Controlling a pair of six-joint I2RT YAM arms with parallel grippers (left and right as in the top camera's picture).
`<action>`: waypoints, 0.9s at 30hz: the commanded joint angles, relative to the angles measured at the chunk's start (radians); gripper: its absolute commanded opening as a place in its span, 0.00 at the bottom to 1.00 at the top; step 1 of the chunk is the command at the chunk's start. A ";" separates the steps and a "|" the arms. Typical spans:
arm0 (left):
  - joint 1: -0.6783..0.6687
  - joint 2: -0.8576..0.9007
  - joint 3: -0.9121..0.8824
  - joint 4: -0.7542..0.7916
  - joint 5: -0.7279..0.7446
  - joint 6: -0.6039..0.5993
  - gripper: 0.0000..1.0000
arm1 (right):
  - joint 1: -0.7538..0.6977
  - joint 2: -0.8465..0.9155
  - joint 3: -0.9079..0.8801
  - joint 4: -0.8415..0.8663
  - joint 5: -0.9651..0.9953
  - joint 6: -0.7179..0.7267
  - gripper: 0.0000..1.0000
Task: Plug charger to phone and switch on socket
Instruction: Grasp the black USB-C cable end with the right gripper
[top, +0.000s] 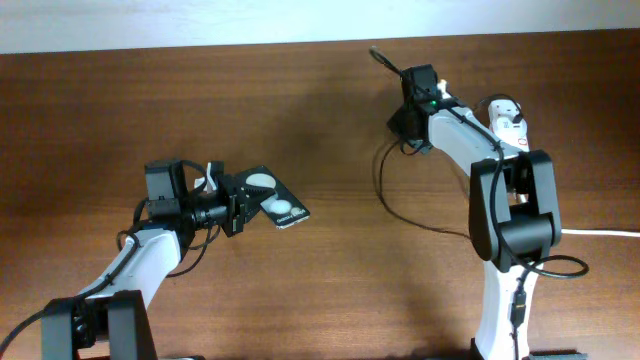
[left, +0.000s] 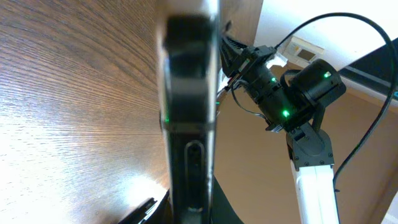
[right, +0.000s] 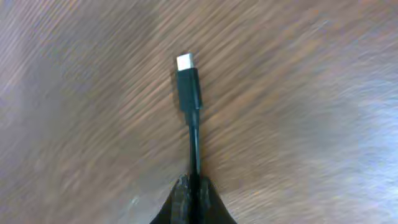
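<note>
Spreading across the whole overhead view, the brown wooden desk is carrying both arms and everything else. The right arm is standing at the desk's right side and reaching up and leftward toward the far edge. The left arm is rising from the near left corner and pointing rightward. Behind the right arm's upper link the white socket is lying near the far right of the desk, mostly hidden, its red marks just showing. A thick white cord is running off the right edge. The phone is left of centre, angled, its two white round spots facing up — the left claw is pressing together on its left end. The left wrist view is showing the phone edge-on, dark and blurred. It is being held up clear of the desk. The charger is trailing as a thin black line from the right claw down in a loop toward the right arm's base. That claw is pinching the cable just behind the connector — the pale metal tip is sticking out past the fingers with bare wood behind it, well apart from the phone
</note>
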 joint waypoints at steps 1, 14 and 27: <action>0.002 0.002 0.005 0.006 0.026 0.016 0.00 | 0.017 0.031 0.009 -0.024 -0.262 -0.244 0.04; 0.002 0.002 0.005 0.005 0.023 0.016 0.00 | 0.212 0.031 0.015 -0.300 -0.129 -0.600 0.71; 0.002 0.002 0.005 0.005 0.023 0.016 0.00 | 0.224 0.019 0.015 -0.373 0.058 -0.599 0.57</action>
